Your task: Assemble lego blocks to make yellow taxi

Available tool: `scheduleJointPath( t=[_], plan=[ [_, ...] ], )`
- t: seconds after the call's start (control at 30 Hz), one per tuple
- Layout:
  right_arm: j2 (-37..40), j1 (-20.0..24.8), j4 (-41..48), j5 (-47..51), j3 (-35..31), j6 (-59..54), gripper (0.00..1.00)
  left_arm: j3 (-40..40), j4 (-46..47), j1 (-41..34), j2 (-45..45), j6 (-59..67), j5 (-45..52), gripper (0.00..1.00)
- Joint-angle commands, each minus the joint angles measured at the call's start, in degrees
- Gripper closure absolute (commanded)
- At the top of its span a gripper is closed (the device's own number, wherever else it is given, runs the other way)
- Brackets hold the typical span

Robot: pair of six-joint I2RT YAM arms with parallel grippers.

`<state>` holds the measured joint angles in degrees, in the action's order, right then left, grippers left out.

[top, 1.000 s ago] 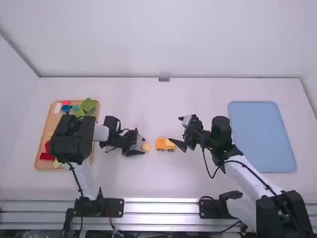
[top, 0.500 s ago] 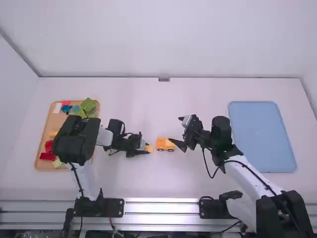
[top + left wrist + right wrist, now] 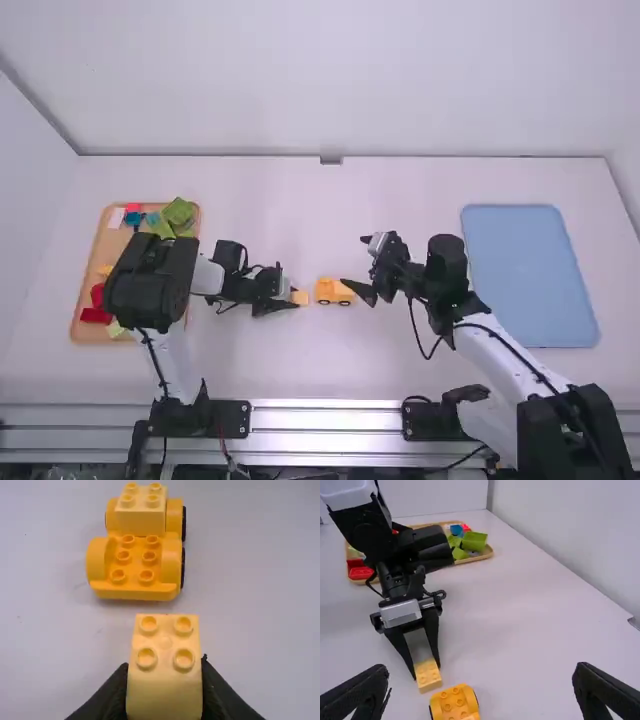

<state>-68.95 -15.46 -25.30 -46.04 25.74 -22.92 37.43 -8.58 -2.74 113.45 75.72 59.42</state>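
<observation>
At the left of the frame lies the wooden tray (image 3: pixel 91 278), with green blocks (image 3: pixel 179 212) and blue ones (image 3: pixel 133 218) near its far end and a red block (image 3: pixel 95 315) near its close end. The left arm (image 3: pixel 150 285) crosses over it and partly hides it.

Just left of the middle is the left gripper (image 3: pixel 291 294), pointing right. Its fingers are closed in on the sides of a yellow block (image 3: pixel 300 297) and have hold of it. The left wrist view shows four studs on the block, facing that camera. I cannot tell whether the block touches the table.

Just right of the block, near the middle of the frame, the yellow car (image 3: pixel 328 290) sits on the table on black wheels. A narrow gap lies between the two. The car's end nearer the held block has bare studs; a paler block (image 3: pixel 141 515) sits on its other end.

Right of the car is the right gripper (image 3: pixel 352 260), its fingers spread wide and nothing between them. The right arm (image 3: pixel 510 360) runs from it down to the lower right of the frame.

At the right of the frame the blue tray (image 3: pixel 530 275) lies flat on the table.
</observation>
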Motion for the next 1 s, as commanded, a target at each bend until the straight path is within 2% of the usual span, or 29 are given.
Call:
scheduleJointPath(
  t=[0.0,0.17,0.3,0.4,0.53,0.6,0.77,0.97],
  plan=[
    [-0.2,0.1,0.0,1.0,-0.4,0.0,0.02,-1.3,0.0,-0.2,0.5,-3.3,-5.2,0.75],
    [-0.2,0.2,1.1,3.1,-0.4,-0.2,0.02,-1.3,0.6,0.5,-4.9,-4.4,0.0,0.75],
    [-2.6,0.0,9.3,3.0,-0.8,-13.6,0.02,-1.4,2.1,-1.0,-10.3,-4.5,0.6,0.75],
    [-10.5,0.1,4.9,-0.2,-1.8,-17.6,0.02,-1.3,1.5,-2.9,-13.0,-6.8,0.1,0.75],
    [-25.1,0.1,-11.8,-4.5,-1.9,-17.7,0.02,-1.3,-5.1,-6.4,-13.7,-15.9,-0.5,0.76],
    [-30.8,0.2,-15.6,-5.2,-1.1,-17.7,0.02,-1.3,-6.7,-8.0,-13.7,-17.4,-1.3,0.77],
    [-45.1,0.1,-18.1,-15.0,4.6,-24.8,0.02,-1.3,-8.4,-11.6,-13.7,-21.5,-7.7,0.8],
    [-53.5,0.1,-17.4,-17.3,10.5,-26.6,0.02,-1.3,-8.3,-12.6,-13.3,-22.4,-7.7,0.8]
  ],
)
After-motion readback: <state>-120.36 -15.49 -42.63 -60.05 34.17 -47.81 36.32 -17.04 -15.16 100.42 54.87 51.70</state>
